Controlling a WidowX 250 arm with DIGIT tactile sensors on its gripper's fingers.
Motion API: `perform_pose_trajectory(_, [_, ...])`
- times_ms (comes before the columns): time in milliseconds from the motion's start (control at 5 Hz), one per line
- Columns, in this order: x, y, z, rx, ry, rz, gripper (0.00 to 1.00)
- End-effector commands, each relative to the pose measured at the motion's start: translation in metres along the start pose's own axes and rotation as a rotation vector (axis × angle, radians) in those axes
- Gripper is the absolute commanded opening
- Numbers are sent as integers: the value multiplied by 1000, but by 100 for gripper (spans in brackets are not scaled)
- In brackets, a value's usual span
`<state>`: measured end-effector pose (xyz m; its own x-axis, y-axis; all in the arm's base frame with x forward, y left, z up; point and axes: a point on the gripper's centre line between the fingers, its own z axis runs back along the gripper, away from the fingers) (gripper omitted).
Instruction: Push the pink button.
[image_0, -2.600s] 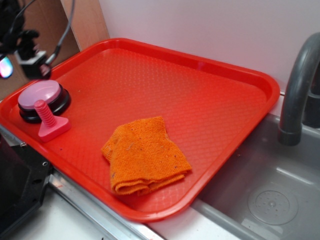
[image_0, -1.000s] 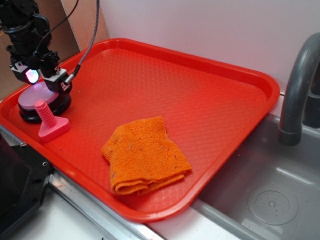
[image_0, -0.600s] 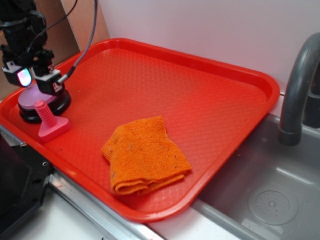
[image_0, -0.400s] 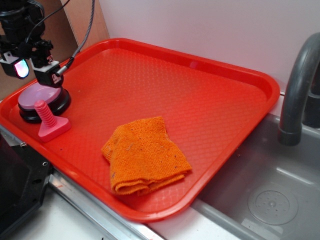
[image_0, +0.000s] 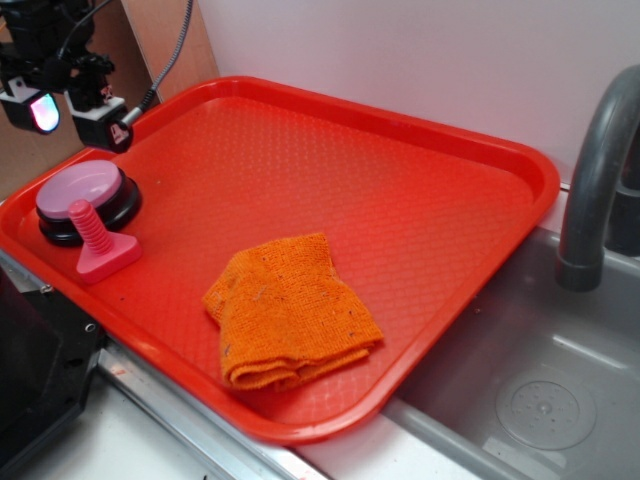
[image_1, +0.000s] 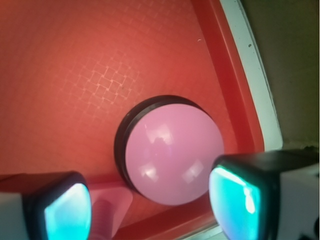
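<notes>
Gripper (image_0: 68, 100): raised off pink button (image_0: 78, 187) vs. 0.4 s ago, jaws apart, holding nothing. Button sits at red tray (image_0: 420, 150) left corner, beside pink screw toy (image_0: 98, 243). Press prob. complete. Orange cloth (image_0: 288, 310) untouched, mid-tray.

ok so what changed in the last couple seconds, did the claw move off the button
Yes. A second ago the claw was down on the pink button; since then it has risen straight up and now hangs above it, touching nothing, jaws apart. It grasped nothing. The button, the pink screw toy, the orange cloth and the red tray stayed where they were.
</notes>
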<state>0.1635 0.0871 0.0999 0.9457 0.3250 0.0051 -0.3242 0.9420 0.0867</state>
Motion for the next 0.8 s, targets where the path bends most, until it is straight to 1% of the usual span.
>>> perform_pose_trajectory(0, [6,7,31,-21,-89,2,100])
perform_pose_trajectory(200, [6,1,39,-20,-101,-6,100])
perform_pose_trajectory(400, [-9,12,47,-20,-117,13,100])
perform_pose_trajectory(600, [-15,17,50,-27,-130,14,100])
